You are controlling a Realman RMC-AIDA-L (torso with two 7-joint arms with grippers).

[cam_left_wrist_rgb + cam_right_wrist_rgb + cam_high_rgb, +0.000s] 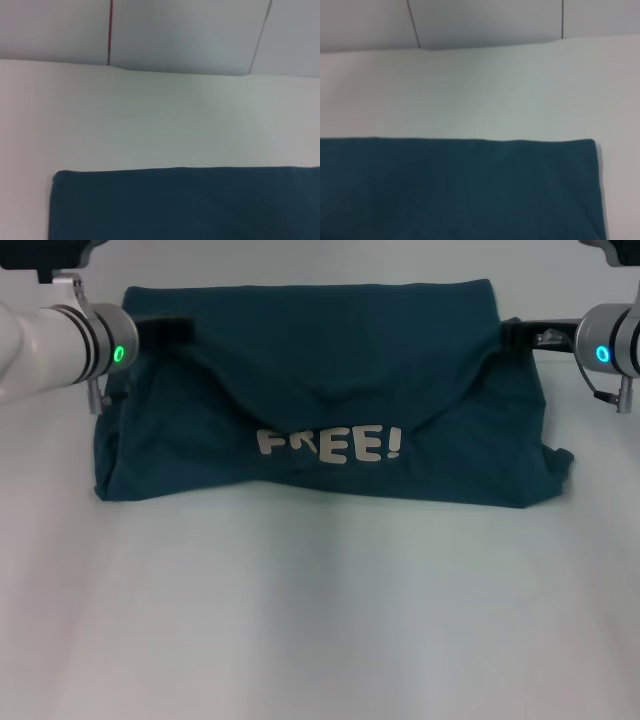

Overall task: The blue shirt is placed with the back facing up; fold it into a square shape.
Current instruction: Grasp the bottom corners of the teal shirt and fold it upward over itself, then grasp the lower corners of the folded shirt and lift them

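White and smooth, the table (320,620) fills the head view, and both wrist views show a pale wall with thin vertical seams behind its far edge. No container appears in any view. One garment lies on the table: the blue shirt (330,400), a dark teal-blue piece of soft plain fabric spread across the far half of the surface and much wider than either gripper. It is folded over into a broad band, with a straight far edge and an uneven near edge. White lettering (330,444) reading "FREE!" shows near the near edge, partly lost in a crease, and diagonal folds run down from the two upper corners toward the lettering. At the near right corner a small bunch of cloth sticks out. In the left wrist view the shirt (185,205) shows as a flat sheet with one square corner; in the right wrist view the shirt (460,190) shows the same way, with its other corner. Two grippers are in view. The left gripper (168,328) sits at the shirt's far left corner, its dark fingers against the fabric. The right gripper (522,336) sits at the far right corner, likewise against the cloth. The left pair of jaws is clamped on the fabric; whether the right pair is clamped on it or parted cannot be told.
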